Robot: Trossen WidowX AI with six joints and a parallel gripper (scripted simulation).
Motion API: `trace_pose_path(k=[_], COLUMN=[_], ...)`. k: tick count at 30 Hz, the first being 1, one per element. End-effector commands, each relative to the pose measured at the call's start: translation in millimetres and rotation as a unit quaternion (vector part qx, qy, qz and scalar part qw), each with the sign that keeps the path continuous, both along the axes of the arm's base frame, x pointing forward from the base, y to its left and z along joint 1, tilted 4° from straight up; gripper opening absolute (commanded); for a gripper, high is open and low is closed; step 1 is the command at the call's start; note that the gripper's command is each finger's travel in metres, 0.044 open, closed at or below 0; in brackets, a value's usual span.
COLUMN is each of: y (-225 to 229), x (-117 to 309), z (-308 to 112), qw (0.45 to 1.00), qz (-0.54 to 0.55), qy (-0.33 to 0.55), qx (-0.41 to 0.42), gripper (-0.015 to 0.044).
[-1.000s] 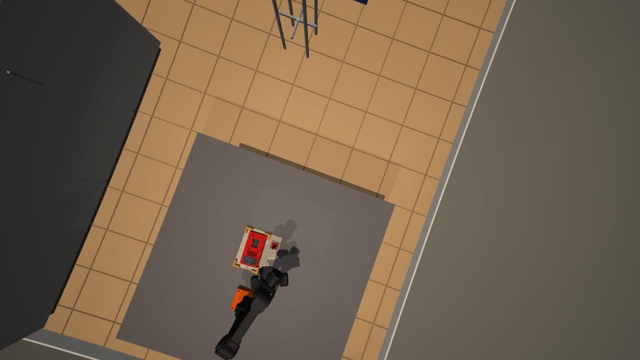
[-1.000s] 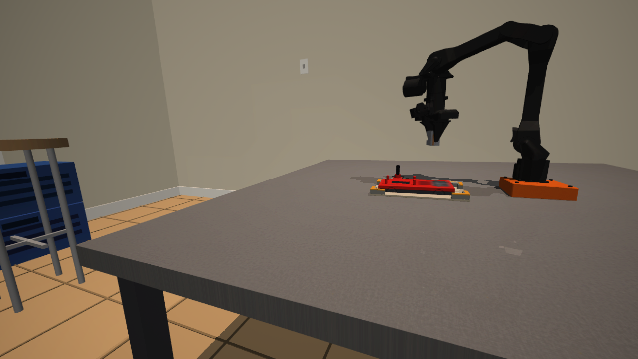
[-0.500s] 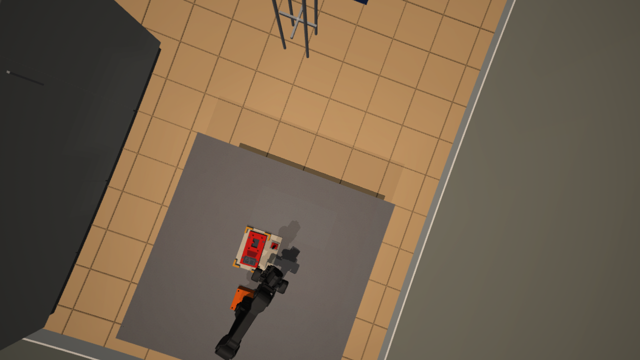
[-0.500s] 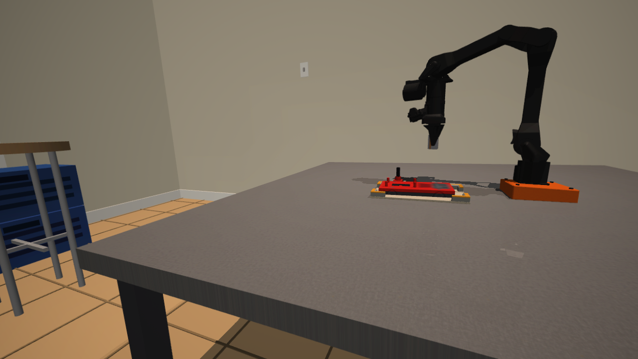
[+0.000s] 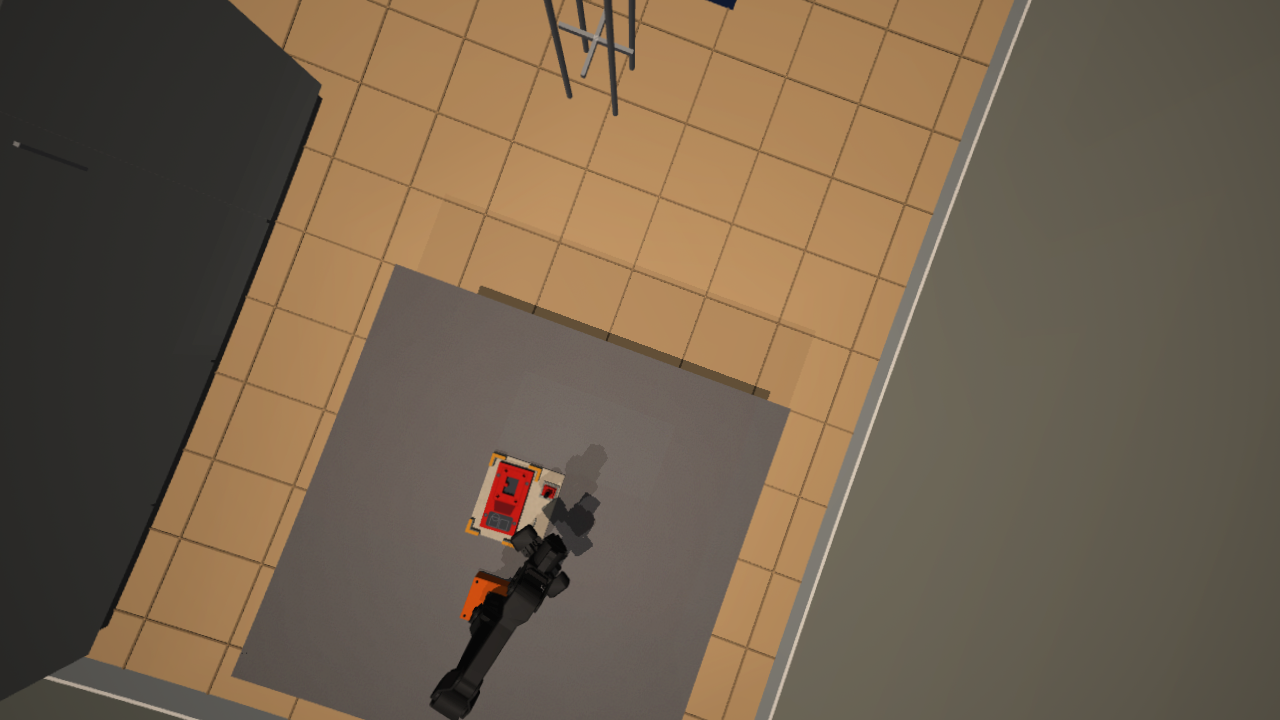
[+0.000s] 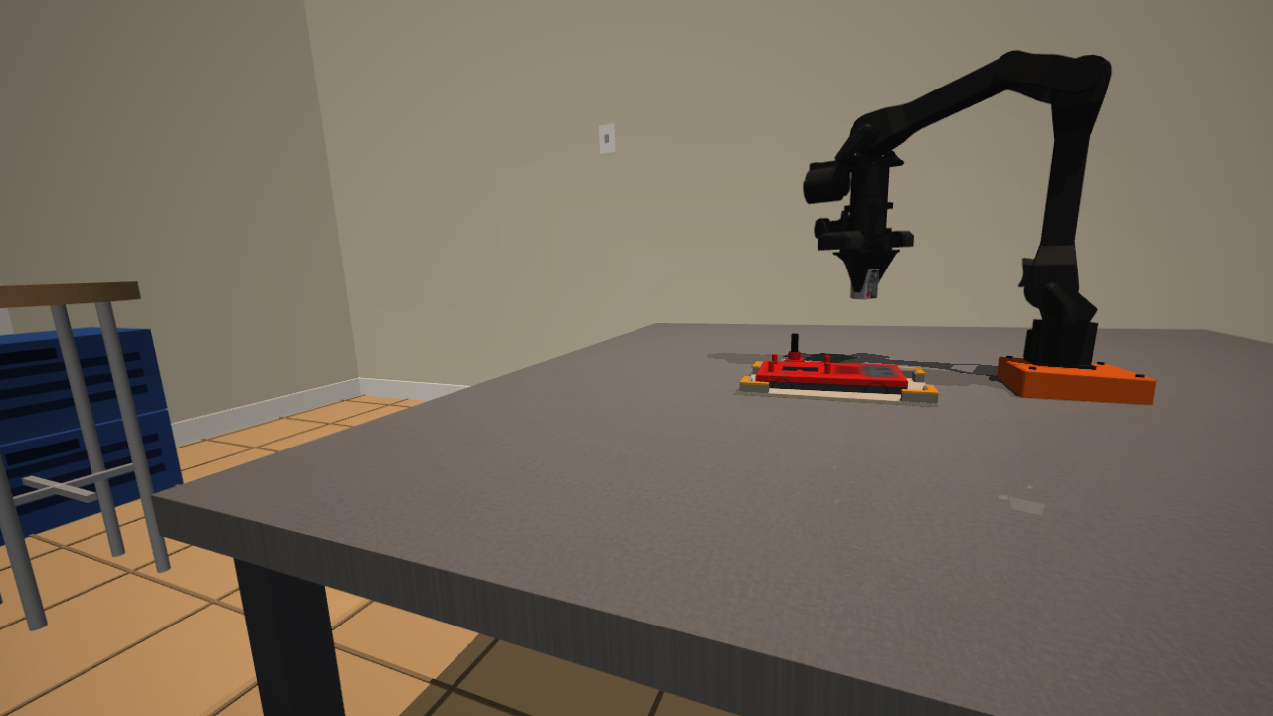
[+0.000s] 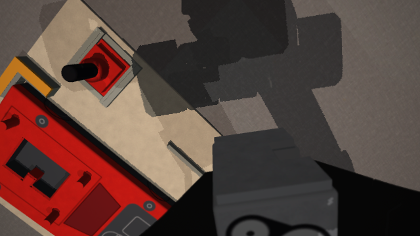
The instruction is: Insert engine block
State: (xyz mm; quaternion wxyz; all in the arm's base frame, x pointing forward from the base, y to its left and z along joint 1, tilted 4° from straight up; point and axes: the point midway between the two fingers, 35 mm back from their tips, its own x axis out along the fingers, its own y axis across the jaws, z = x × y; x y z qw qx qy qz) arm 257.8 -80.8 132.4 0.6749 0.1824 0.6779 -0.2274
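My gripper [image 6: 865,282] [image 7: 256,174] is shut on the grey engine block [image 6: 863,292] [image 7: 256,164] and holds it upright in the air, clearly above the board; the fingertips are hidden under the arm in the top view. The red car body [image 5: 522,476] [image 6: 801,377] [image 7: 75,147] lies flat on the board. Its opening [image 7: 44,162] shows a dark floor and a small red rib [image 7: 32,176] at the lower-left side in the wrist view. The block is to the right of the opening there, not over it. Which side carries the slot, I cannot tell.
The cream board [image 6: 831,394] [image 7: 115,124] has orange-topped corner brackets [image 7: 34,77] around the car. An upright black lever [image 6: 794,342] [image 7: 79,72] stands beside the car. Red pegs [image 7: 85,177] rise around the opening. A thin grey rail [image 7: 185,158] lies near the block in the wrist view.
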Motion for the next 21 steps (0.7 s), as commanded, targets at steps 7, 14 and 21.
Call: trace_pose_path(k=[7, 14, 21], y=[0.5, 0.3, 0.2], x=[0.3, 0.2, 0.2], z=[-2.4, -3.8, -5.2], qw=[0.985, 0.957, 0.915], qz=[-0.173, -0.29, -0.403], qy=[-0.011, -0.017, -0.024], qx=[-0.001, -0.004, -0.006], gripper=[0.0, 0.0, 0.0])
